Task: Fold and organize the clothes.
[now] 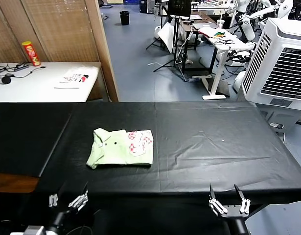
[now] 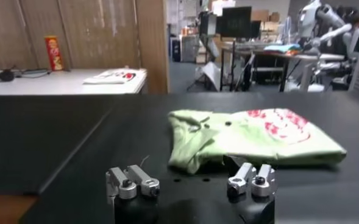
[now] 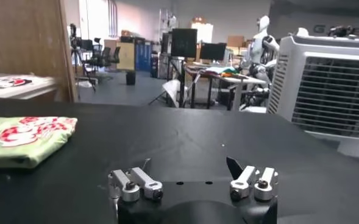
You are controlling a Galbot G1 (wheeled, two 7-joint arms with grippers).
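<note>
**Shirt folded, both pincers parked open**

At the near edge, the left pincer (image 1: 67, 200) and right pincer (image 1: 229, 201) are held open and empty. Farther in, left of centre on the black counter (image 1: 214, 142), the T-shirt (image 1: 122, 148) lies folded compactly; little appears left.

Folded T-shirt (image 1: 122, 147) left of centre on table (image 1: 214, 142), both grippers at near edge.

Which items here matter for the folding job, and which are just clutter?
Job:
- mint-green T-shirt, folded on the black table
- left gripper and right gripper, jaws open, at the table's near edge

Lying about:
- white packet
- red can
- air cooler
</note>
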